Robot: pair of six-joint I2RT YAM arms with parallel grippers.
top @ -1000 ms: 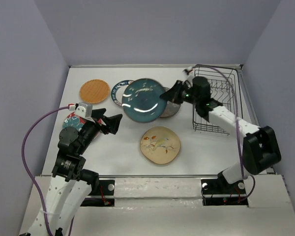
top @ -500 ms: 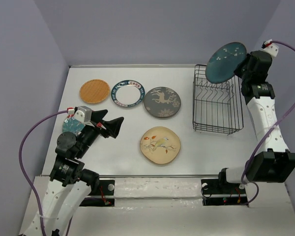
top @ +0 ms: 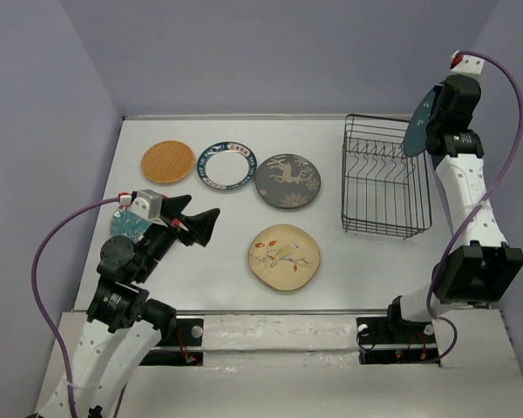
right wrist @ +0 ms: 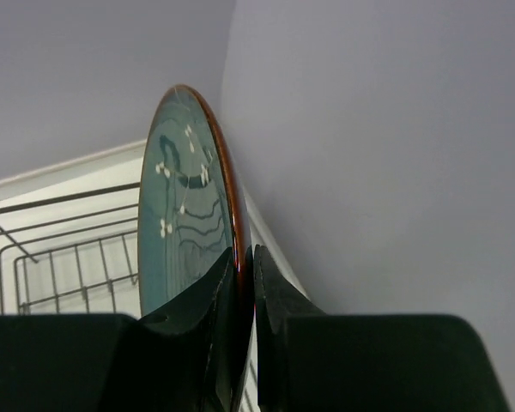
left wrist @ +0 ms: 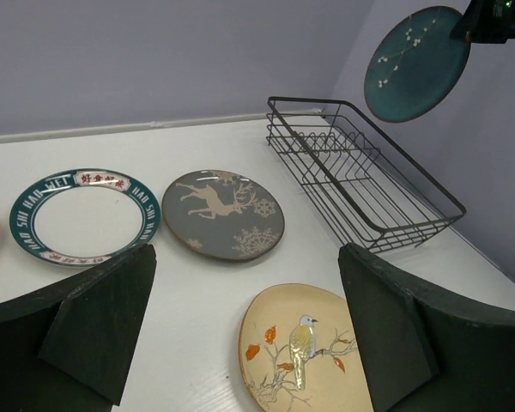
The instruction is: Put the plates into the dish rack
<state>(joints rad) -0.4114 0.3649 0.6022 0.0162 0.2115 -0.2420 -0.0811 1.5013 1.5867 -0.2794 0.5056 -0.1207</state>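
Observation:
My right gripper [top: 435,120] is shut on the rim of the glossy dark teal plate [top: 420,122], held upright and nearly edge-on, high above the far right corner of the black wire dish rack [top: 385,187]. In the right wrist view the fingers [right wrist: 245,254] pinch the plate [right wrist: 184,223] with the rack [right wrist: 60,249] below. The rack holds no plates. My left gripper [top: 200,221] is open and empty, high over the table at the left. The cream bird plate [top: 284,257], grey-brown deer plate [top: 287,181], white patterned-rim plate [top: 227,165] and orange plate [top: 167,161] lie flat.
A red-and-teal plate [top: 125,225] lies partly hidden under my left arm. The left wrist view shows the cream plate [left wrist: 305,348], deer plate [left wrist: 223,213], white plate [left wrist: 84,215], the rack [left wrist: 360,172] and the raised teal plate [left wrist: 416,62]. Walls close the back and sides.
My right gripper has carried the teal plate from low over the table's middle up above the rack, then turned it from face-on to nearly edge-on. My left arm has barely moved.

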